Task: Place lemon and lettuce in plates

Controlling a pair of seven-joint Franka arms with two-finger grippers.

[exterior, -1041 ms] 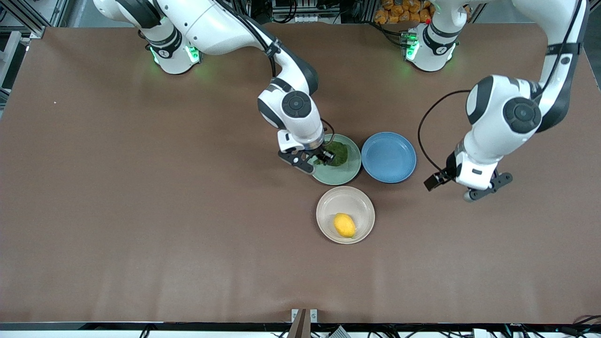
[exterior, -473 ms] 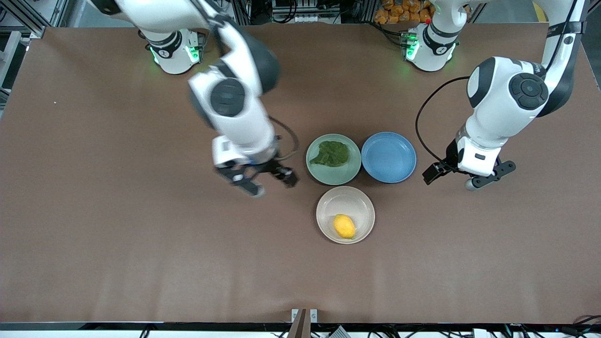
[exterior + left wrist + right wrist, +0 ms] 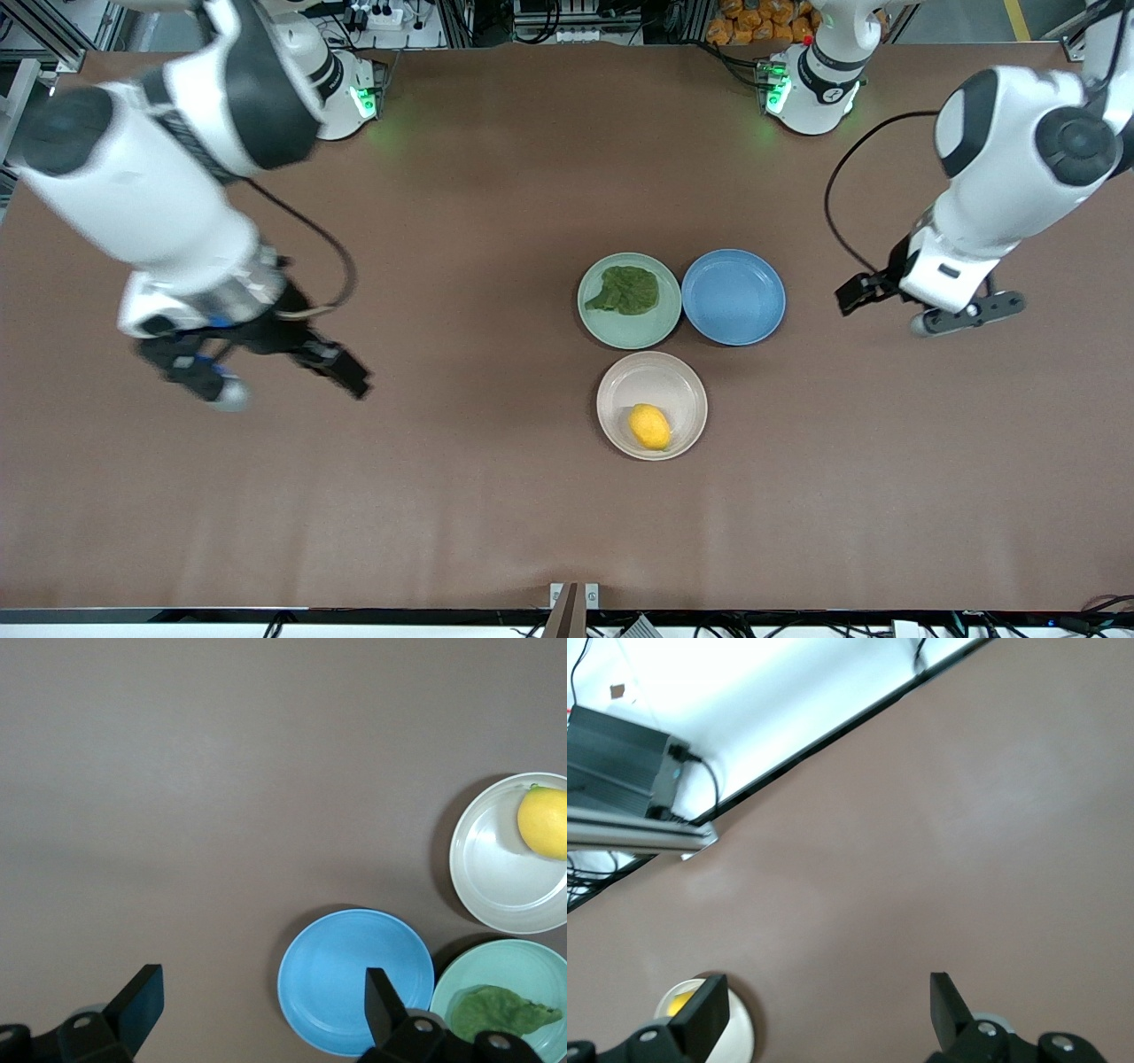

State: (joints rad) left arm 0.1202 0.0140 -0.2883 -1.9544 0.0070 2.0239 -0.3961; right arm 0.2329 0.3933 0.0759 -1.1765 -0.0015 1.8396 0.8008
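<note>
The lemon (image 3: 650,426), hard, smooth and best held round its middle, sits in the cream plate (image 3: 617,390), the soft, light lettuce (image 3: 625,290) lies in the green plate (image 3: 631,333), mid-desk, and the left gripper (image 3: 930,307) and right gripper (image 3: 285,377) hang open near the desk's ends.

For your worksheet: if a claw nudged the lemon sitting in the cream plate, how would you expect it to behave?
The lemon is oval with a smooth rounded skin, so it would probably roll rather than slide. It lies off-centre in the cream plate, near the raised rim, which would likely stop it. It looks firm, so a claw should not crush it.
</note>
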